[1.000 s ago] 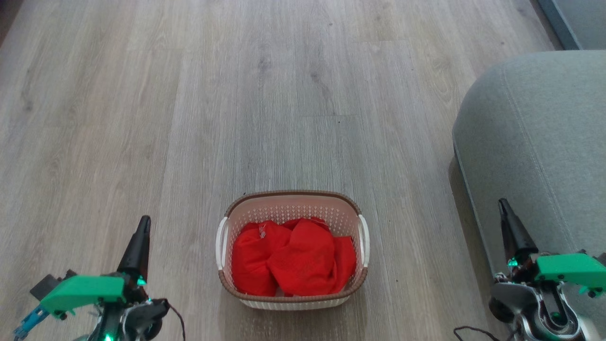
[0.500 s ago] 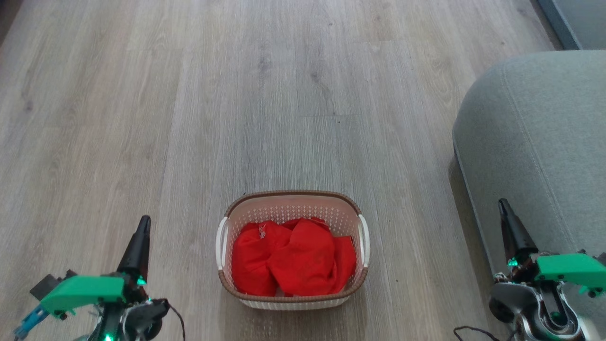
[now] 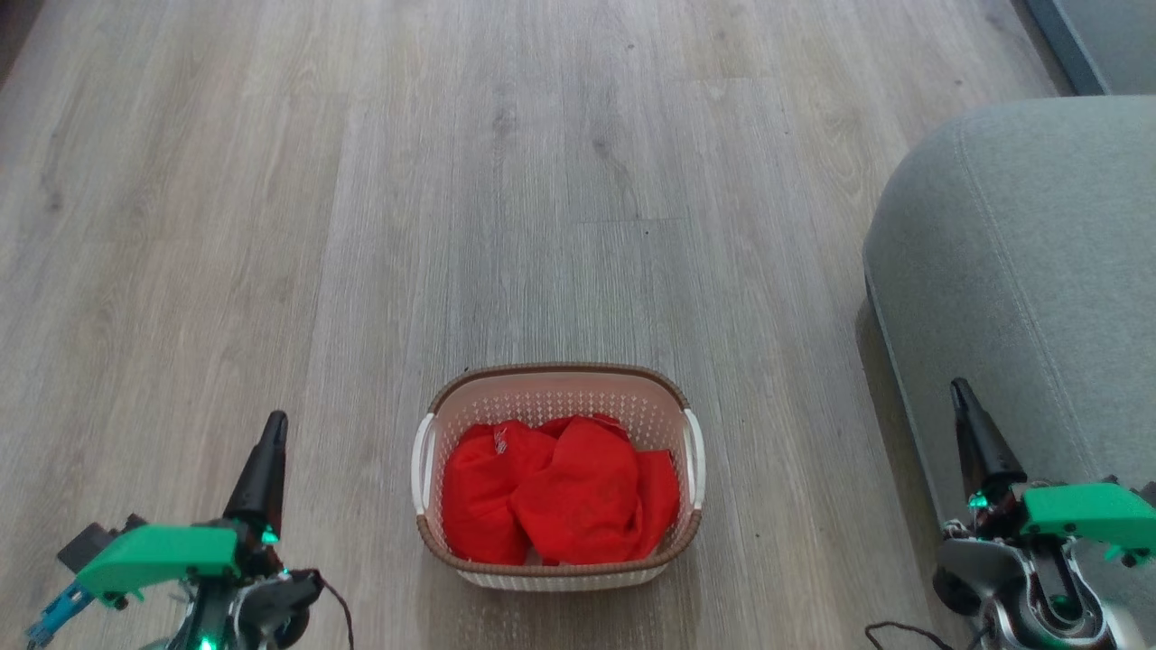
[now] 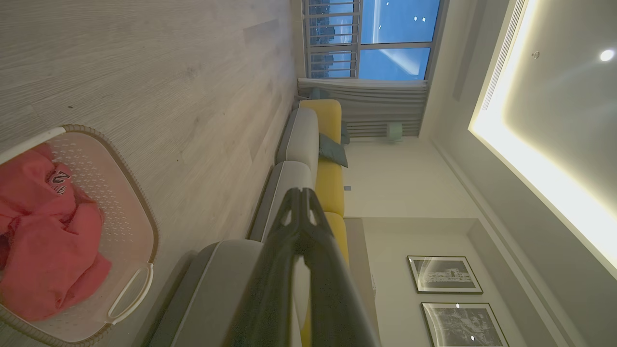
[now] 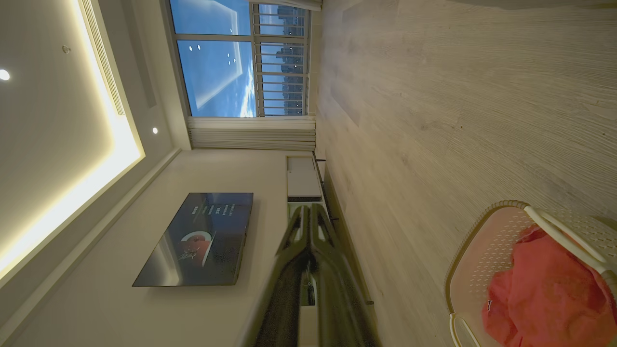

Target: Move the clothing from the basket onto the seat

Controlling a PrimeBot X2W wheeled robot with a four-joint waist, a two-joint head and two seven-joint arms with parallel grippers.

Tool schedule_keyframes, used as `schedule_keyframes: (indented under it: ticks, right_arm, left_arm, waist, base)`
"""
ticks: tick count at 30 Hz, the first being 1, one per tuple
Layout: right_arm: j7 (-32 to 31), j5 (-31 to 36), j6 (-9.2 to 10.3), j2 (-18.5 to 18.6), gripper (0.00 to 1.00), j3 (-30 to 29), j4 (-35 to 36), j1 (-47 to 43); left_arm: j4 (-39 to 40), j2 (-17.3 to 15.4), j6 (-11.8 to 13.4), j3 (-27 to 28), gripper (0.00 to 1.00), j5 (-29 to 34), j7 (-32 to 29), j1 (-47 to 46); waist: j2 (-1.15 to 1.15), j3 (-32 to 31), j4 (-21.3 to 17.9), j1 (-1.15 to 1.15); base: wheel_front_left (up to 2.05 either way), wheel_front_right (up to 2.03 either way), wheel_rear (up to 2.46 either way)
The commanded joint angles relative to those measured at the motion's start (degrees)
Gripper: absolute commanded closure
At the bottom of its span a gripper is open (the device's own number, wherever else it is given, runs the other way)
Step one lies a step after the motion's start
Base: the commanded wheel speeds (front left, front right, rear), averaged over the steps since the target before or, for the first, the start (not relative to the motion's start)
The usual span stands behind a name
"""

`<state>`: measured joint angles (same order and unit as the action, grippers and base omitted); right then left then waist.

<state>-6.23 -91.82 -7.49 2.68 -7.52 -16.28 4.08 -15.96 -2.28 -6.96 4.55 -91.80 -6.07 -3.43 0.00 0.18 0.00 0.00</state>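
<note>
The robot's left end effector [image 3: 271, 438] hovers over the wooden floor [image 3: 452, 181], its fingers pressed together and holding nothing. To its right, the cream basket [image 3: 560, 369] sits on the floor with the red clothing [image 3: 555, 492] heaped inside, one piece bearing what may be a white label. Farther right, the right end effector [image 3: 963, 399], likewise closed and empty, hangs over the near edge of the grey-green seat [image 3: 1020, 253].
</note>
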Motion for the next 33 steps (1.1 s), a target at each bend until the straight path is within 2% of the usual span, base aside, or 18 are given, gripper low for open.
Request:
schedule_keyframes:
  ticks: [1, 33]
  right_arm:
    - [-0.2, -0.4, 0.0, 0.2, 1.0, 1.0, 2.3, 2.1]
    - [-0.2, -0.4, 0.0, 0.2, 1.0, 1.0, 2.3, 2.1]
  left_arm:
    - [1.9, -0.6, -0.5, 1.9, 1.0, -0.4, -0.4, -2.8]
    - [1.9, -0.6, -0.5, 1.9, 1.0, -0.4, -0.4, -2.8]
  waist:
    - [0.0, 0.0, 0.0, 0.0]
    - [0.0, 0.0, 0.0, 0.0]
  base:
    - [0.0, 0.0, 0.0]
    - [0.0, 0.0, 0.0]
